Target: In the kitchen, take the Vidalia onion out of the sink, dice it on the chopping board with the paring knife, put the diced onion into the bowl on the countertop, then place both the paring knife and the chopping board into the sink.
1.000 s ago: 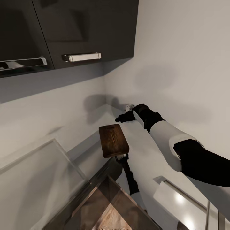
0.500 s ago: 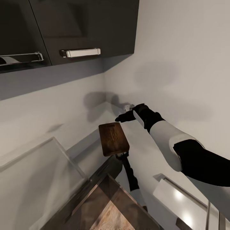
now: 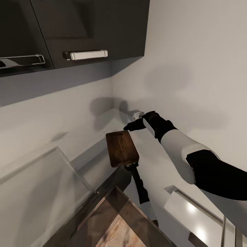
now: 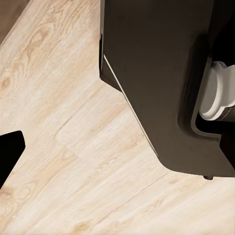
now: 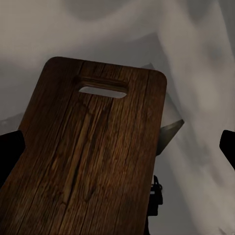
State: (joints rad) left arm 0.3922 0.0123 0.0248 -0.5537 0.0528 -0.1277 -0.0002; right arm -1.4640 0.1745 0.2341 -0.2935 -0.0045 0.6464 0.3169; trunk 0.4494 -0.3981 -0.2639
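Chopping board hasn't budged over the last second; only the camera drifted. The right gripper still hovers just past the board's slotted end, fingers spread and empty. The left gripper is away from the board, spread open over the floor. No progress toward the sink.

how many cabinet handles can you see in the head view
2. One silver bar handle sits on the dark upper cabinet door above the chopping board; the other bar handle is on the neighbouring door at the view's left edge, partly cut off. More may lie outside the view.
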